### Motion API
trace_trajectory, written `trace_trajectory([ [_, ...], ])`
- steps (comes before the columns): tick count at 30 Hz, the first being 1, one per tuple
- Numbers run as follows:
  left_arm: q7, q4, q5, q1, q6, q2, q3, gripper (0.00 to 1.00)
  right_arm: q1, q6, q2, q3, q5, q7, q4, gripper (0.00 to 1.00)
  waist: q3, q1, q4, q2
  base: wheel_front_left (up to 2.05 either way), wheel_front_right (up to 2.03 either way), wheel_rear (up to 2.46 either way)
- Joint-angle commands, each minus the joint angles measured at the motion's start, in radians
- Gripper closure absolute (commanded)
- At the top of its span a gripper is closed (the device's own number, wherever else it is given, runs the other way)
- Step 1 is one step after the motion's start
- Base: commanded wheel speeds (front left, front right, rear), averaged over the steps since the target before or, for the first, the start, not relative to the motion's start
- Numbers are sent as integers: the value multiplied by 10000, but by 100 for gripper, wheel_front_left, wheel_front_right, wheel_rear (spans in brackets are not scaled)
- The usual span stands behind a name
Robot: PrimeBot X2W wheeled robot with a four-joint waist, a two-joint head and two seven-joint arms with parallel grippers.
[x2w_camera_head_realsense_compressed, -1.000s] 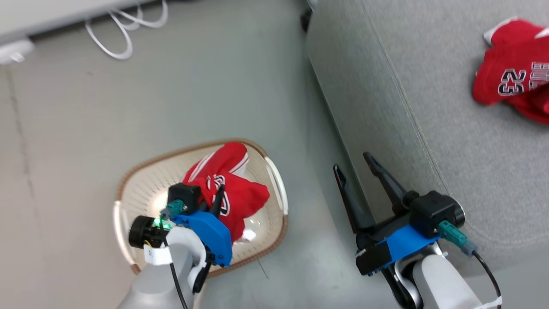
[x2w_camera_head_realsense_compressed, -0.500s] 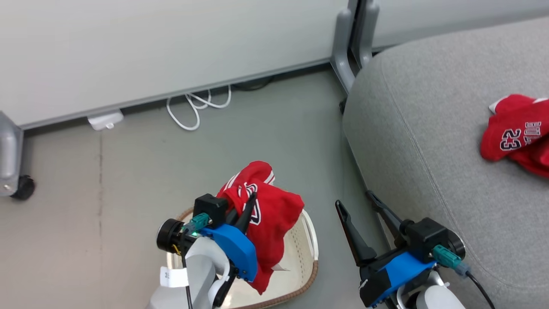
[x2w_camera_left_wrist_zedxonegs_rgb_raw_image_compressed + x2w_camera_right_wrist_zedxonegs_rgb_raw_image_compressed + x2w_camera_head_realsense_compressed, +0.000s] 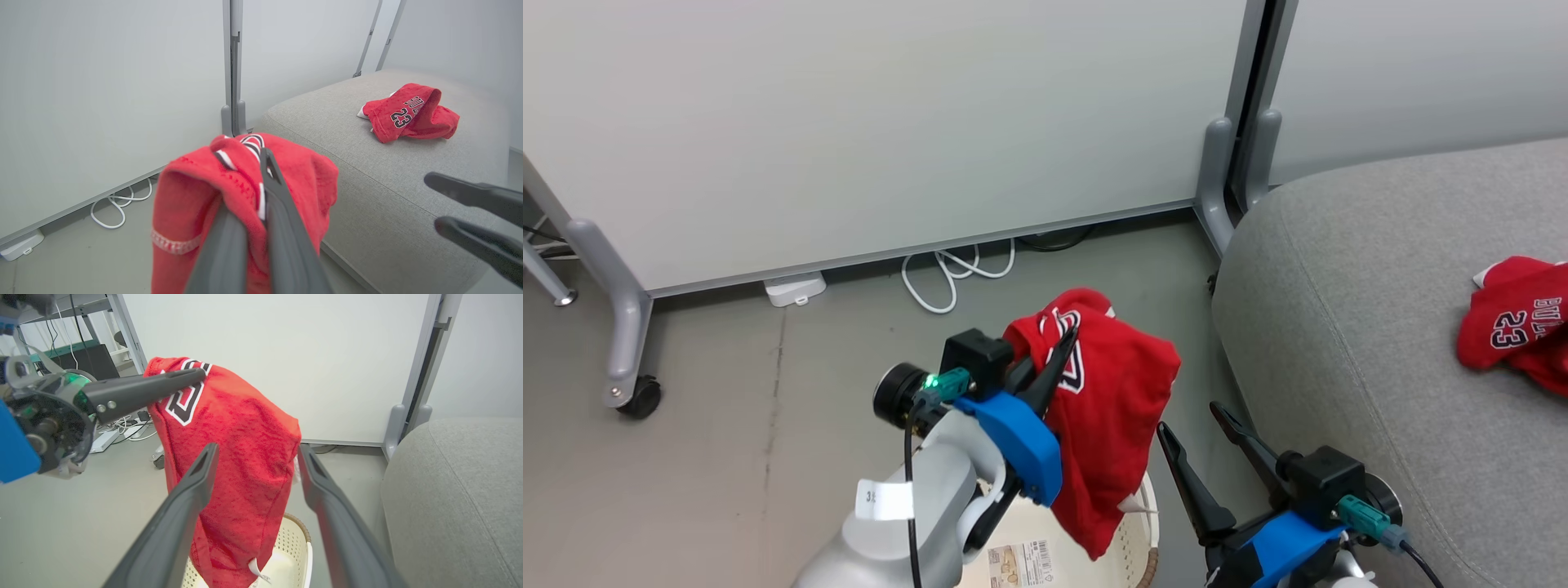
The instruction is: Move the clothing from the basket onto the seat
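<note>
My left gripper (image 3: 1068, 336) is shut on a red jersey (image 3: 1115, 408), which hangs free above the cream basket (image 3: 1142, 535) at the bottom edge of the head view. The left wrist view has the cloth (image 3: 184, 204) bunched around the fingers. A second red jersey (image 3: 1515, 327), with the number 23, lies on the grey seat (image 3: 1356, 310) to the right, seen also in the left wrist view (image 3: 408, 112). My right gripper (image 3: 1190, 418) stands open between the basket and the seat, with nothing between its fingers. In the right wrist view the hanging jersey (image 3: 241, 457) is just beyond them.
A white partition panel stands behind, with grey posts (image 3: 1217, 163) at the seat's corner and a castered foot (image 3: 637, 396) at the left. A white cable (image 3: 956, 278) and a small white box (image 3: 795, 287) lie on the grey floor along the panel's base.
My left gripper has lifted the red jersey up out of the basket. The head camera has tilted up, so the basket has slid to the bottom edge. The right gripper stays open.
</note>
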Motion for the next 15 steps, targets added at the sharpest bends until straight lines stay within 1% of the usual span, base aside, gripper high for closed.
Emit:
trace_trajectory([
  [1, 9, -79, -151, -275, -11, 6, -98, 100, 131, 1, -5, -13, 11, 16, -42, 0, -79, 2, 99, -1, 0, 0, 0],
  [8, 304, -362, -934, -948, 137, 6, -769, 100, 256, 1, -5, 5, -23, 87, -65, 0, -146, 2, 313, -1, 0, 0, 0],
  [15, 402, -668, -1642, -1555, 343, 5, -1424, 100, 285, 1, -5, 88, 21, 164, -81, 0, -197, 2, 349, -1, 0, 0, 0],
])
